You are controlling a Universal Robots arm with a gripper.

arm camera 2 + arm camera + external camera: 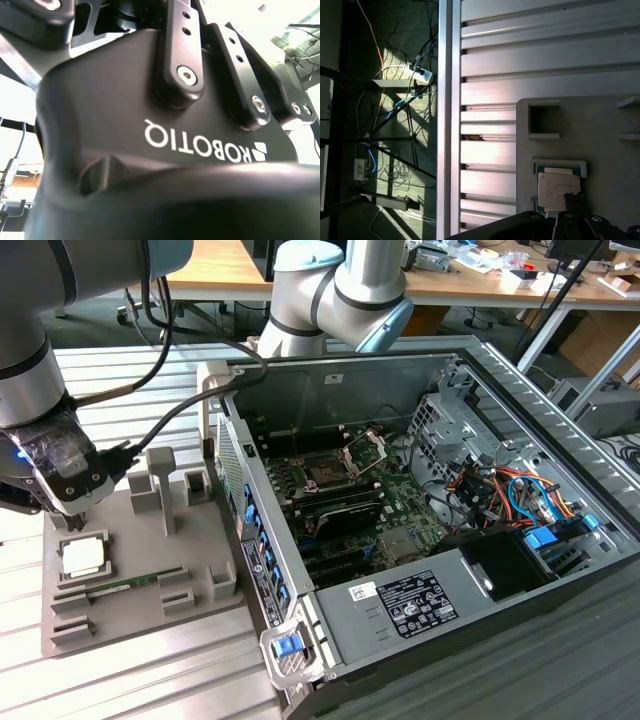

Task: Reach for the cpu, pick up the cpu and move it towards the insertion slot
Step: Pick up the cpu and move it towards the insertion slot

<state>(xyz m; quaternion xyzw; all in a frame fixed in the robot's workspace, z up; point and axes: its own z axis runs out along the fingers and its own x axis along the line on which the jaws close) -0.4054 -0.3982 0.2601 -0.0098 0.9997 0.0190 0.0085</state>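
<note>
In the exterior view, you have the gripper (70,502) at the exterior view's left, about mid-height. It hangs just above the cpu (82,557) without touching it. The gripper is drawn together.

The cpu lies flat, pale face up, in a recess of the grey fixture block (110,622) at the exterior view's lower left. It is close to square, so no long axis stands out, and its edges run parallel to the block's edges. A green memory stick (125,587) lies lengthwise on the block just beside it, toward the exterior view's right.

The insertion slot (328,472) sits well apart from the cpu, near the middle of the frame. It is on the motherboard (400,505) inside the opened computer case (340,390), and its silver frame is swung up. Block and case both rest on the slatted aluminium table (180,680).

In the second wrist view you see the gripper's (165,140) black body from very close.

In the first wrist view the cpu (559,189) lies flat in its raised frame on the fixture block (600,125), edges square with that frame. A dark part of the gripper (570,225) overlaps its nearer edge, and the slatted table (520,65) runs alongside.
</note>
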